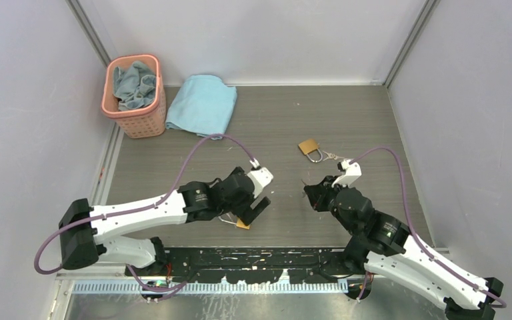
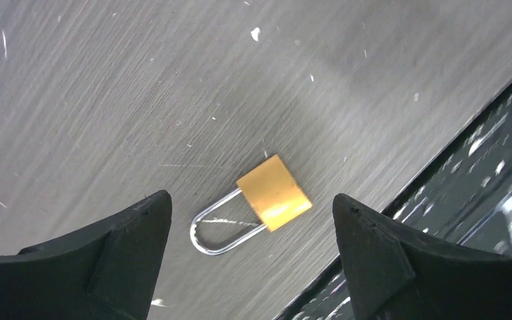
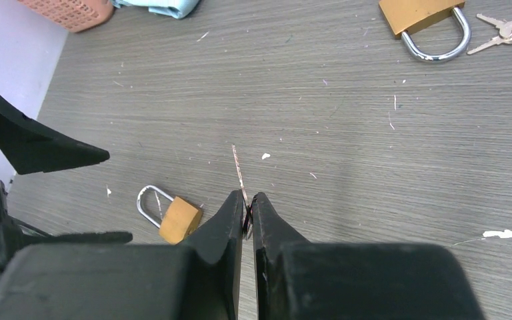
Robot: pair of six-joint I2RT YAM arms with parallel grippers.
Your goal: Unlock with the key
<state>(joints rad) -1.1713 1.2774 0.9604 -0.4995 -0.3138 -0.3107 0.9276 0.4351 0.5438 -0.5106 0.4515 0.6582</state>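
Looks early yet. Small padlock (image 2: 275, 195) flat on the counter (image 2: 107, 100) by its near edge, shackle seemingly seated. Left claw (image 2: 251, 199) spread wide above it, gripping nothing. Right claw (image 3: 249, 200) pinched shut on what looks like the key (image 3: 238, 167), well apart from the lock. Needs steadying, inserting, turning.

No text, label, brand or number can be read in any view. The small padlock (image 2: 275, 193) and the large padlock (image 3: 419, 13) show plain brass faces. Small round marks on the left arm (image 1: 202, 197) and the right arm (image 1: 390, 230) are too small to make out.
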